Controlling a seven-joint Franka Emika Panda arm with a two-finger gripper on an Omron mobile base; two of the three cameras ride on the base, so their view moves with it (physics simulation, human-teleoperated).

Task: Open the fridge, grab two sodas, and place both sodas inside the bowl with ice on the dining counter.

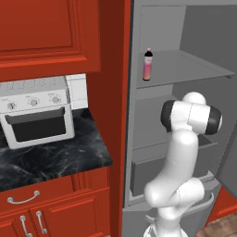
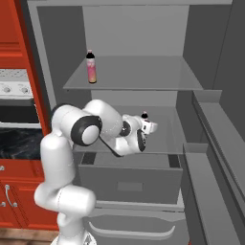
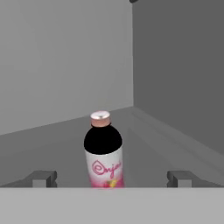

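You see the fridge [image 2: 206, 110] open beside red cabinets [image 1: 46, 32]. One soda [image 2: 91, 67] stands on its upper shelf [image 2: 139, 76]; another soda [image 3: 103, 151] stands upright between the gripper's [image 3: 112, 178] spread fingers, apparently untouched.

— What stood left of the tall grey appliance?
— A white toaster oven [image 1: 36, 112] with three knobs and a dark glass door sat on a black marble countertop [image 1: 55, 159] veined with white, pushed toward the far wall.

— And around it?
— Red upper cabinets [image 1: 46, 32] hung above, and a tall red side panel [image 1: 111, 92] rose at the counter's right end. Pale tile [image 1: 77, 90] showed on the wall just right of the oven.

— Below the counter?
— A red drawer [image 1: 34, 196] with a curved silver handle [image 1: 22, 199], and beneath it red cabinet doors [image 1: 60, 220] with upright silver handles. Wood flooring [image 1: 222, 227] showed at the near right.
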